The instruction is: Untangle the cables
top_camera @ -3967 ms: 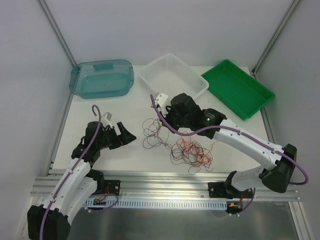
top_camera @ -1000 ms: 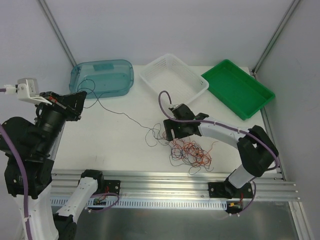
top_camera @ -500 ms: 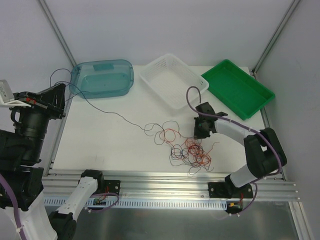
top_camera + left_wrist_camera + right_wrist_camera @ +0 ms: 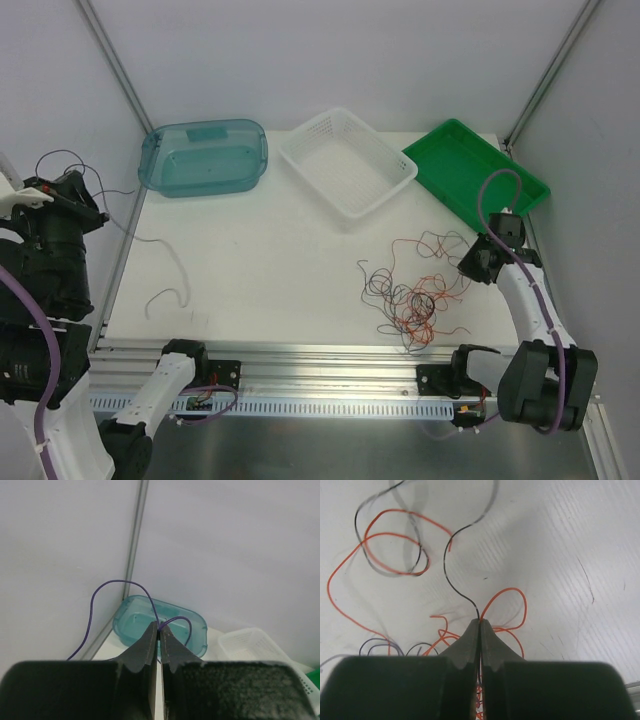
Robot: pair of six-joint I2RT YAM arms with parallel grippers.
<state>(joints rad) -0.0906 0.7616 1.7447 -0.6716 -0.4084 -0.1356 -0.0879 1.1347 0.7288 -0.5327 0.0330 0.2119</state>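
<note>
Here, the cables (image 4: 415, 298) lie as a loose tangle on the table (image 4: 260, 230), front right, between the white basket (image 4: 345, 160) and the near rail. One separate dark strand (image 4: 107, 584) is raised at the far left, near the teal tray (image 4: 145, 625).

Gripper state: the left gripper (image 4: 160, 626) is clenched on that dark strand, which arcs out on both sides of the pinch. The right gripper (image 4: 480, 622) is clenched at the right edge of the tangle, with a black strand (image 4: 451, 565) and a red-orange loop (image 4: 512, 592) emerging at its tips.

Handling, as judged: the wires appear hair-thin, very light and limp, yet springy enough to keep their curl. Expect slipping through the pads and snagging at crossings. Pull slowly. Preferred hold: a free end or an outer loop, not the dense centre.

Orientation: the tangle has no single long axis; it spreads roughly from the right gripper toward the front left. The black strand runs away from the fingertips, then curves left.
</note>
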